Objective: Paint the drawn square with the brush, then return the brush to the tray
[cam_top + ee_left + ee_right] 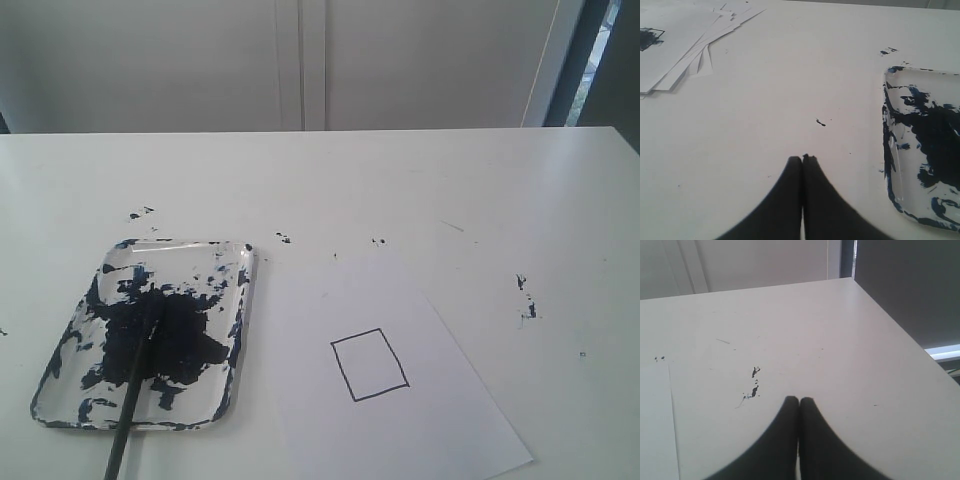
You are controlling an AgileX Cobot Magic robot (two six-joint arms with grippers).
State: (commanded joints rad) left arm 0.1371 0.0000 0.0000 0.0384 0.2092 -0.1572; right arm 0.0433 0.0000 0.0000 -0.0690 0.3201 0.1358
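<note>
Currently both grippers are empty. The left gripper [802, 159] has its jaws pressed together above the white table [450, 190], and the right gripper [799, 400] is closed too. In the exterior view the tray [246, 330] sits at 8 o'clock. The brush [135, 385] lies in its blue-black paint, handle overhanging the rim toward 7 o'clock. The drawn square [369, 364], white inside, sits on the sheet of paper [440, 420] at 5 o'clock.

brush [130, 400] handle end cut off at exterior view's edge, tip lost against paint [188, 345], tray [891, 165] partly cropped
</note>
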